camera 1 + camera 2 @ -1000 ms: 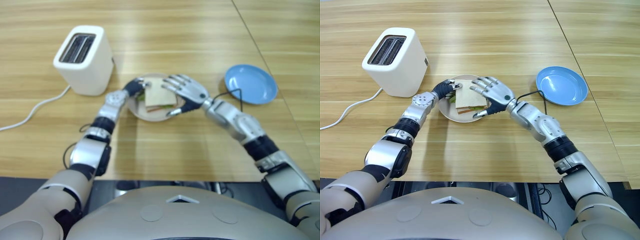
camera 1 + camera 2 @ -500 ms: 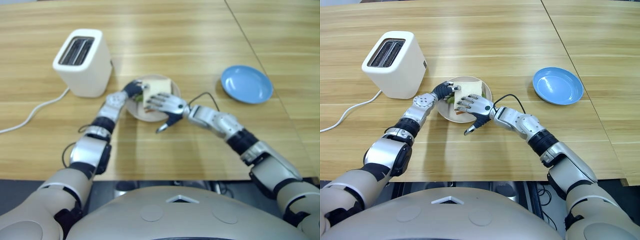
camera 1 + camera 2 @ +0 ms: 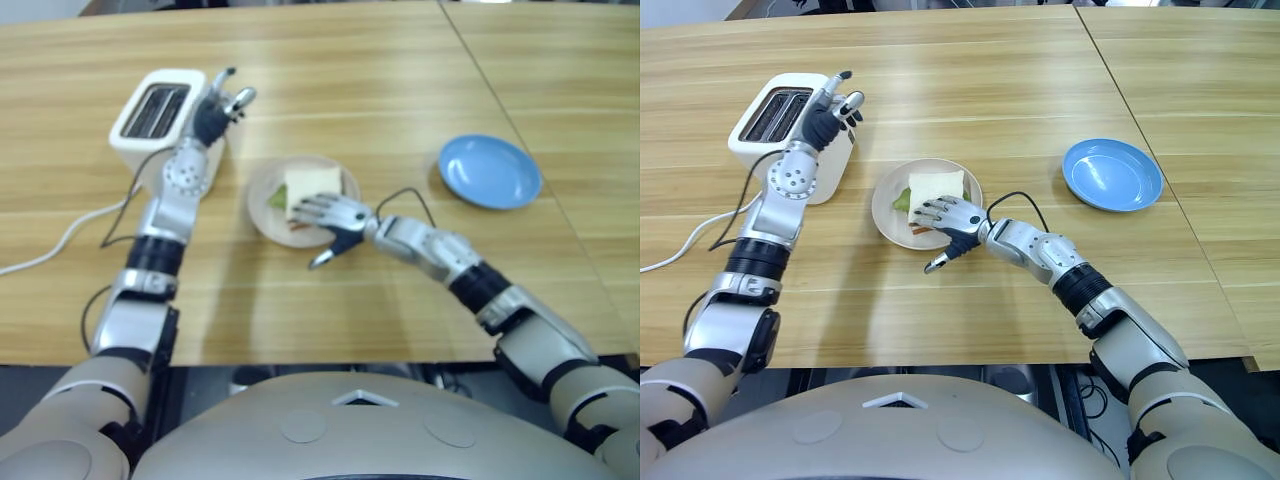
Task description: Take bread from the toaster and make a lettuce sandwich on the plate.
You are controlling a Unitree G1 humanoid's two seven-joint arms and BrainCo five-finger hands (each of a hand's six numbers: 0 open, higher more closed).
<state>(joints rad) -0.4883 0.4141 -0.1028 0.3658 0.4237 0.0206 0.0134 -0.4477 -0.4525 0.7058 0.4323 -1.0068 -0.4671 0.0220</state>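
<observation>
– On the plate (image 3: pixel 883 212) lies the finished sandwich (image 3: pixel 937 186). Which hand is nearer to it?
– The right hand (image 3: pixel 950 217). Its fingers are spread, gripping nothing, and they touch the near edge of the sandwich. The left hand (image 3: pixel 826 112) is up beside the toaster (image 3: pixel 760 140), open and empty, well apart from the plate
</observation>
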